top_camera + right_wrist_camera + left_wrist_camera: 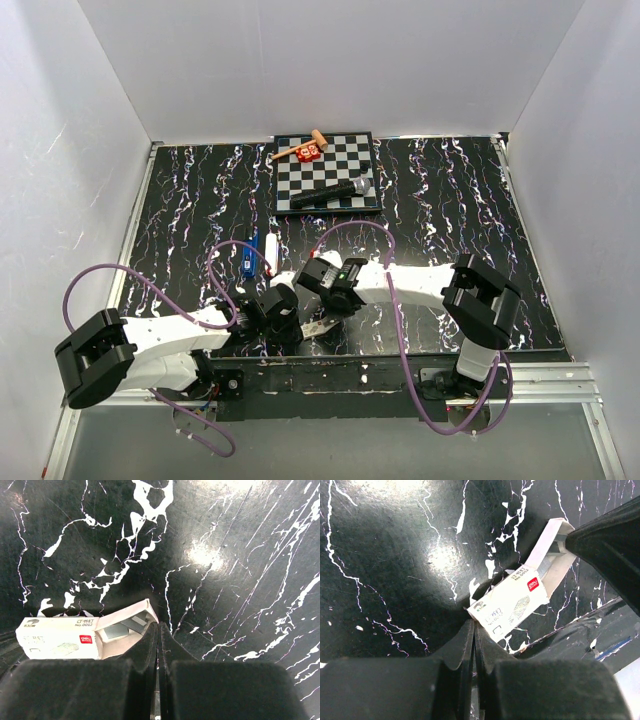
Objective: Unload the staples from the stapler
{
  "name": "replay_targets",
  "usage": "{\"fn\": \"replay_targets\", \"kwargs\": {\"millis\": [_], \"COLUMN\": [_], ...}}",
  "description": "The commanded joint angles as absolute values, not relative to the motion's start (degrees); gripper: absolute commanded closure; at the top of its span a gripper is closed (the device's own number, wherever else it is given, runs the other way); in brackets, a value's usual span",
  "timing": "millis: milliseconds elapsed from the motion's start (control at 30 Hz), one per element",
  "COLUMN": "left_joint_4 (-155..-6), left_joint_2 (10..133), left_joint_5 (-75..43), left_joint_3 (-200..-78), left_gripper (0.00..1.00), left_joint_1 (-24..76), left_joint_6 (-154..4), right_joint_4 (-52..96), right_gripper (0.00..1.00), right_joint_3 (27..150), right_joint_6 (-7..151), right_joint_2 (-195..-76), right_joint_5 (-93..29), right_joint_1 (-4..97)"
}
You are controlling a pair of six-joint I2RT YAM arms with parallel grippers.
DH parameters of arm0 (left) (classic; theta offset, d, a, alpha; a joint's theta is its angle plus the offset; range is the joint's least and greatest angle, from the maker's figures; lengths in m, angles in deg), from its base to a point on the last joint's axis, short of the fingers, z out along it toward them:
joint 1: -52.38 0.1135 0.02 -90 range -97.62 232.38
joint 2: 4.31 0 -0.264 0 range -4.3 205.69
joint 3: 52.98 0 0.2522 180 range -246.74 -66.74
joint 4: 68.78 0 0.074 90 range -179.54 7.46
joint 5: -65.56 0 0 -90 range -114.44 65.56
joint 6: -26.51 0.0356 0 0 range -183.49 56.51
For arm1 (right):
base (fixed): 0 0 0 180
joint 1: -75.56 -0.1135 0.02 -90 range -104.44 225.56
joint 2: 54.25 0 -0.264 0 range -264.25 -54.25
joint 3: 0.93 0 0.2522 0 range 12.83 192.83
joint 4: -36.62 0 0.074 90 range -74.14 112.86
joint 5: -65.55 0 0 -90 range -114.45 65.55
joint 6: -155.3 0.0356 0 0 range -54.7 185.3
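Black marbled table (450,200), open white staple box (60,637) with grey staples (119,629) inside, both arms' jaws together beside it

The right gripper (158,632) has its two black fingers (180,655) pressed together, tips low over the black, white-veined worktop (75,520). Just to their left in the picture lies a white staple box (60,639) with a red label. Its open end is against the nearer finger, and grey staples (122,628) show inside.
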State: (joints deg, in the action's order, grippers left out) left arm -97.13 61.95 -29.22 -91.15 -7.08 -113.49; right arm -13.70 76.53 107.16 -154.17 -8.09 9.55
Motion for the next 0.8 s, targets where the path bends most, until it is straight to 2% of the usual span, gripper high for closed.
{"fn": "replay_targets", "kwargs": {"millis": [0, 400, 767], "left_joint_4": [-98.3, -97.8, -98.9], "left_joint_2": [62.6, 63.8, 60.1], "left_joint_5": [-28.7, -28.3, -29.6], "left_joint_3": [-92.0, -92.2, -91.4], "left_gripper": [1.00, 1.00, 1.00], "left_joint_1": [-7.9, -8.5, -9.3], "left_joint_6": [-113.6, -113.9, -115.8], "right_joint_4": [-13.3, -13.0, -14.0], "right_gripper": [0.99, 0.99, 0.99], "right_joint_3": [78.7, 76.8, 75.8], "right_joint_6": [109.2, 112.1, 114.6], "right_joint_2": [-154.9, -153.5, -152.8], "right_joint_5": [-7.8, -7.1, -7.4], "right_joint_1": [9.3, 10.3, 10.3]}}
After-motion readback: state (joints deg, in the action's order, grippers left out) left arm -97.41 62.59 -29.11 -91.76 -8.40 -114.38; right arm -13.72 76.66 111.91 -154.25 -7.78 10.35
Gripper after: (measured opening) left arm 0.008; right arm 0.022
